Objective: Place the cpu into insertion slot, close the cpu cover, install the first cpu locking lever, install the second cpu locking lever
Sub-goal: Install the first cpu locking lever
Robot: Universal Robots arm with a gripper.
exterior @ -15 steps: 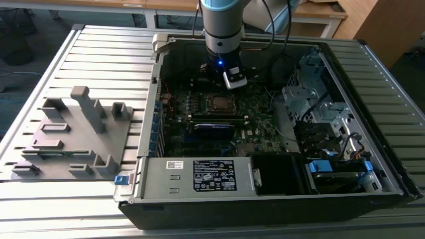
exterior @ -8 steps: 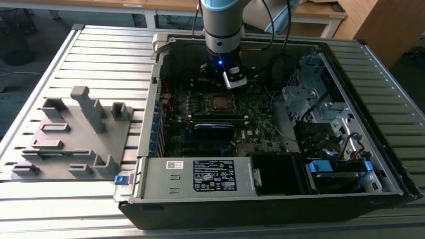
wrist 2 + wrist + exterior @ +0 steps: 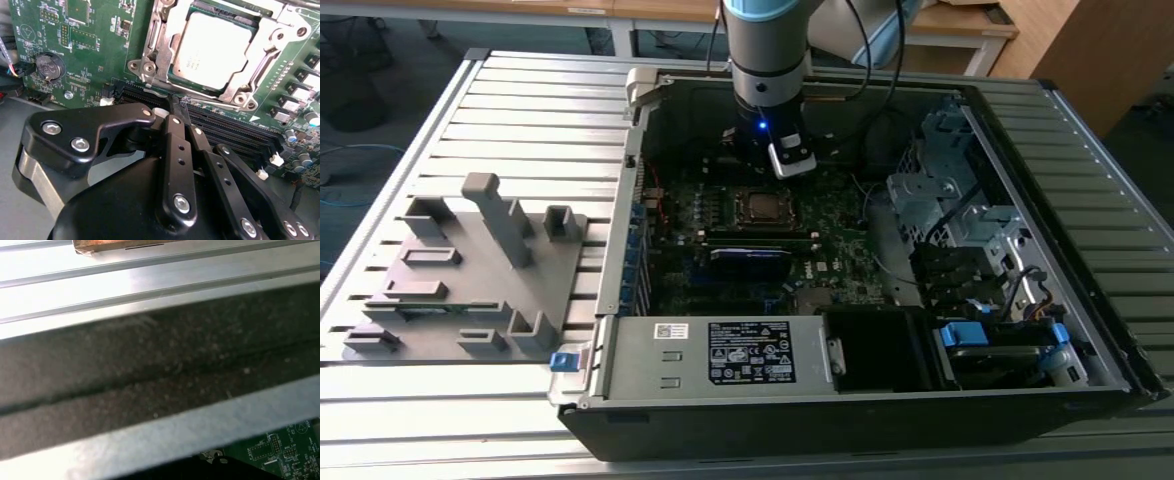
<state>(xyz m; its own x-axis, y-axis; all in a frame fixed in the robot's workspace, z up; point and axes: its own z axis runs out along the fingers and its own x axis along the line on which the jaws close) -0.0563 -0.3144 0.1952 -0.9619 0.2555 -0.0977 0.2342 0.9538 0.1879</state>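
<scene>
The cpu (image 3: pixel 215 50) lies flat in the insertion slot (image 3: pixel 139 66), its silvery top showing through the cut-out of the cpu cover (image 3: pixel 161 47), which lies down over it. A thin metal lever rod (image 3: pixel 200 101) runs along the socket edge closest to my fingertips. My gripper (image 3: pixel 174 106) hovers over the memory slots just beside that edge, its black fingers (image 3: pixel 176 150) drawn together with nothing between them. In the exterior view the gripper (image 3: pixel 781 165) hangs inside the open computer case, just behind the socket (image 3: pixel 761 205).
The green motherboard (image 3: pixel 85 50) carries a coin battery (image 3: pixel 47 67) and long black memory slots (image 3: pixel 235 132). Case walls (image 3: pixel 150 365), a drive cage (image 3: pixel 947 200) and the power supply (image 3: pixel 720 350) ring the board. A grey fixture (image 3: pixel 467 270) stands on the slatted table at the exterior view's left.
</scene>
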